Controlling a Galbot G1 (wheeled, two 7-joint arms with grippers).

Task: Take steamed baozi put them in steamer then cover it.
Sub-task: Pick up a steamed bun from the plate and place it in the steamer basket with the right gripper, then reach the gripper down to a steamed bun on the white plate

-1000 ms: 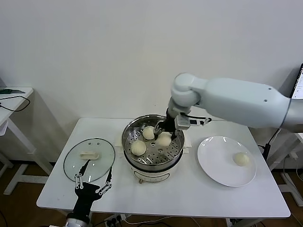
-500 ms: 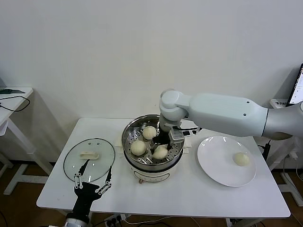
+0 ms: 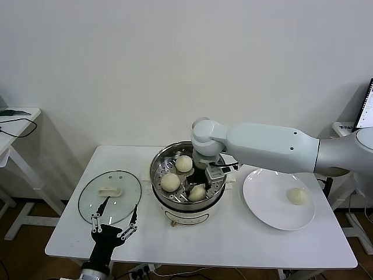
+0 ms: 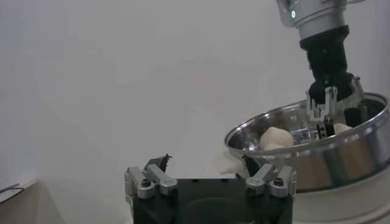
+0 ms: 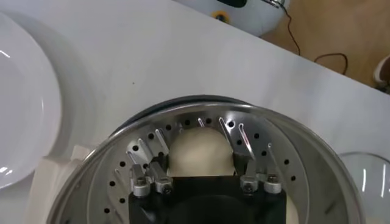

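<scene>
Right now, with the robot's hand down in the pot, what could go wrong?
The right tool sits open around a bun in the steamer; lifting crookedly could drag or squash that bun. Its arm could bump the steamer's rim. The last bun waits on the plate, and the lid lies aside.

The steamer [image 3: 187, 182], a shiny steel pot with perforated tray, stands uncovered; three cream-white steamed baozi [image 3: 197, 192] lie inside, one between the right gripper's fingers [image 5: 160, 180]; the fourth sits well apart to their right; the cover [image 3: 110, 195], clear glass, lies flat just beyond the left gripper's fingers [image 3: 99, 217].
</scene>
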